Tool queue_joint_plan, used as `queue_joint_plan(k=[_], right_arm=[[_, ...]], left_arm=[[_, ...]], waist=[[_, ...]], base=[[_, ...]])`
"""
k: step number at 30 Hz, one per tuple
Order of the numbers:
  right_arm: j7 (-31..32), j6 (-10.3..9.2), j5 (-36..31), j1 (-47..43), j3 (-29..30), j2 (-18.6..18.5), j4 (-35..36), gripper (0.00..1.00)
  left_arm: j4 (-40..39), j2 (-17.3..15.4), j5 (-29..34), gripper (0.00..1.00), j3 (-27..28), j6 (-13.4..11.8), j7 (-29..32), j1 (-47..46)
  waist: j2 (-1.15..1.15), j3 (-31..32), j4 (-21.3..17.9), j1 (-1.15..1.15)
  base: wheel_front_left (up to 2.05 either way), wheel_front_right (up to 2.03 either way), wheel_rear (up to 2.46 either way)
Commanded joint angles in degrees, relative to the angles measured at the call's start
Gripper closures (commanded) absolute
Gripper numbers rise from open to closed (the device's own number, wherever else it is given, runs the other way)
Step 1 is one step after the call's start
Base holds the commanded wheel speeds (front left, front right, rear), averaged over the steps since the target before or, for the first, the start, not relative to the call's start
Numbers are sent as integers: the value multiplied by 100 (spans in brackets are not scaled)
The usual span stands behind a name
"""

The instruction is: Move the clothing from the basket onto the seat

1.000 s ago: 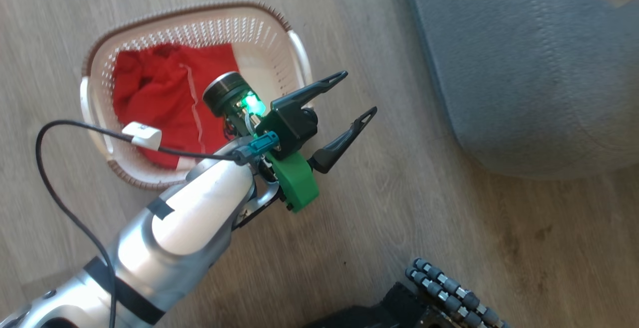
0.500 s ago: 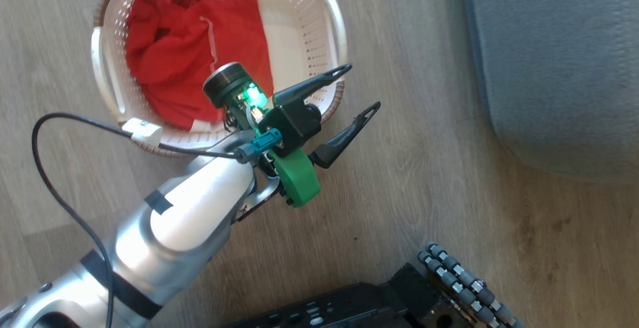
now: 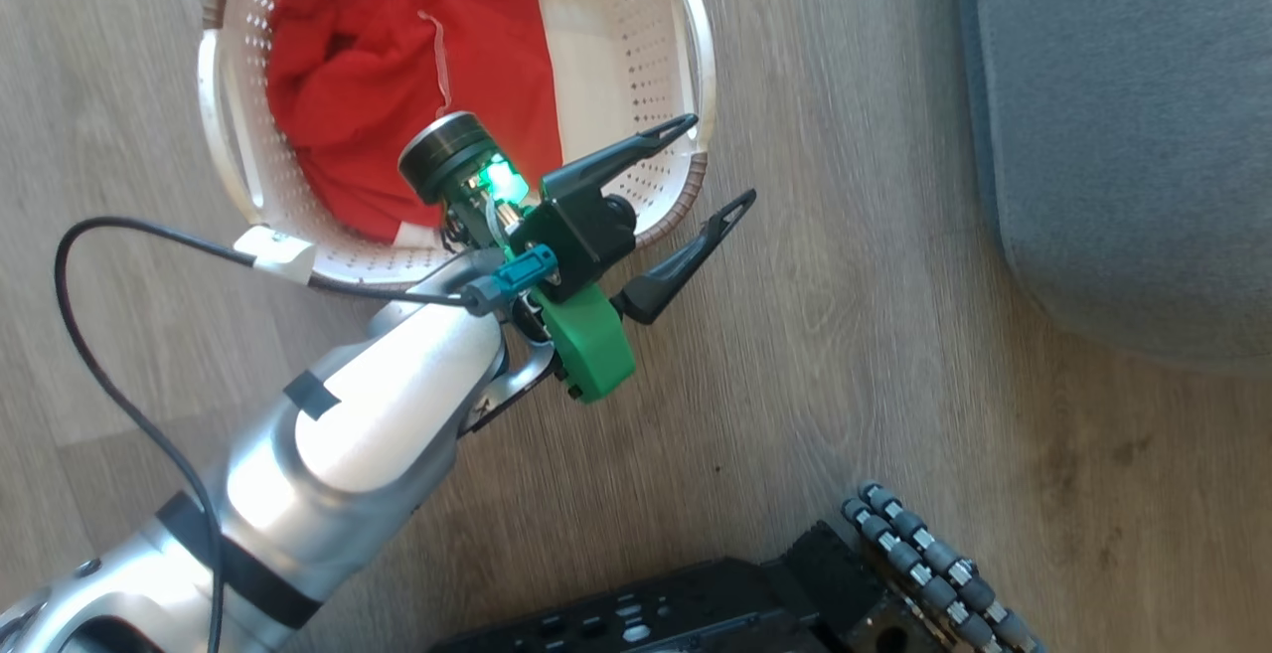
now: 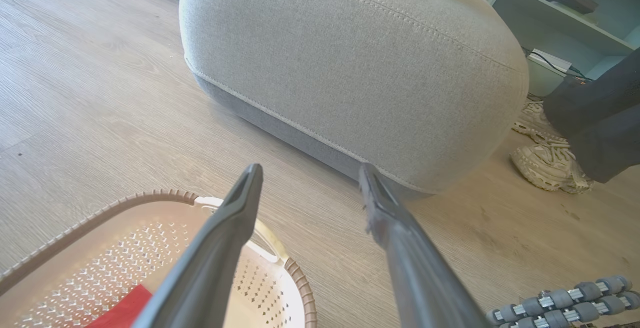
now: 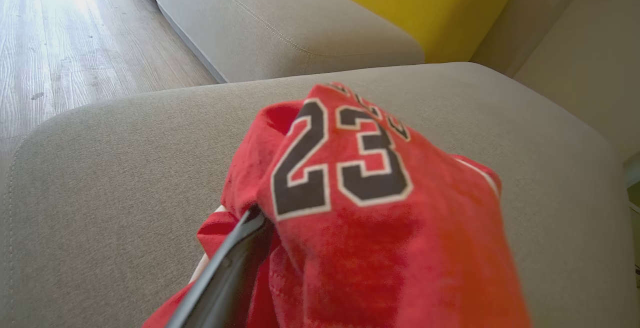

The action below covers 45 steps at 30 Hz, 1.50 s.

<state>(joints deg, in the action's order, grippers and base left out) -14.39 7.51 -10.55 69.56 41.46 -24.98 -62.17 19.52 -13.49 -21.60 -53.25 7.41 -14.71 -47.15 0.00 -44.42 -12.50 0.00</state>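
In the head view, the basket (image 3: 636, 57) sits on the wood floor (image 3: 845, 335) at 11 o'clock. One red garment (image 3: 368, 86) lies crumpled inside it, against the 9 o'clock wall, and the 3 o'clock side of the basket's bottom is bare. The left gripper (image 3: 720, 158) hangs over the basket's 5 o'clock corner with its fingers spread wide and nothing between them; one fingertip is above the brown rim, the other past it over the floor.

The seat (image 3: 1123, 136) fills the 2 o'clock part of that view, and its rounded corner ends well apart from the basket. A broad strip of open floor runs between them. The robot's dark base with grey rollers (image 3: 924, 564) shows at 5 o'clock.

In the left wrist view, the seat's stitched lower edge (image 4: 300, 128) meets the floor just beyond the fingertips. A person's pale shoe (image 4: 545, 163) stands on the floor by the seat's 4 o'clock corner.

In the right wrist view, the numbered red jersey (image 5: 360, 208) is heaped on the seat's flat top (image 5: 100, 168), with bare cushion all around it. The jersey drapes over the right gripper (image 5: 310, 213). One dark finger (image 5: 225, 273) shows at 7 o'clock under the cloth and the other is covered, so I cannot tell how its jaws stand.
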Motion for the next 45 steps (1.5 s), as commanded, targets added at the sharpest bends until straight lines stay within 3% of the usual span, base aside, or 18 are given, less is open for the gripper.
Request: queue_joint_plan(k=[1, 12, 20, 35, 45], right_arm=[[-54, -2, 88, -176, -159, -176, 112, 0], [-60, -2, 1218, -1425, -1370, -216, 538, 0], [-60, -2, 2067, -2770, -2318, -147, 1499, 0], [-61, -2, 2366, -4181, -3560, 595, 3561, 0], [-61, -2, 2464, -4682, -4343, 883, 4229, 0]], left_arm=[[-149, -18, 49, 0, 200, 8, -29, -13], [-86, 212, -17, 0, 414, 8, -29, 203], [-55, 394, -81, 0, 852, 8, -29, 696], [106, 696, -31, 0, 2021, 8, -29, 1745], [253, 860, 213, 0, 3014, 8, -29, 2298]], waist=[[0, 118, 0, 0], [0, 859, 76, 0], [0, 1690, 314, 0], [0, 2909, 1232, 0], [0, 3402, 1746, 0]], base=[[0, 0, 0], [0, 0, 0], [0, 0, 0], [0, 0, 0], [0, 0, 0]])
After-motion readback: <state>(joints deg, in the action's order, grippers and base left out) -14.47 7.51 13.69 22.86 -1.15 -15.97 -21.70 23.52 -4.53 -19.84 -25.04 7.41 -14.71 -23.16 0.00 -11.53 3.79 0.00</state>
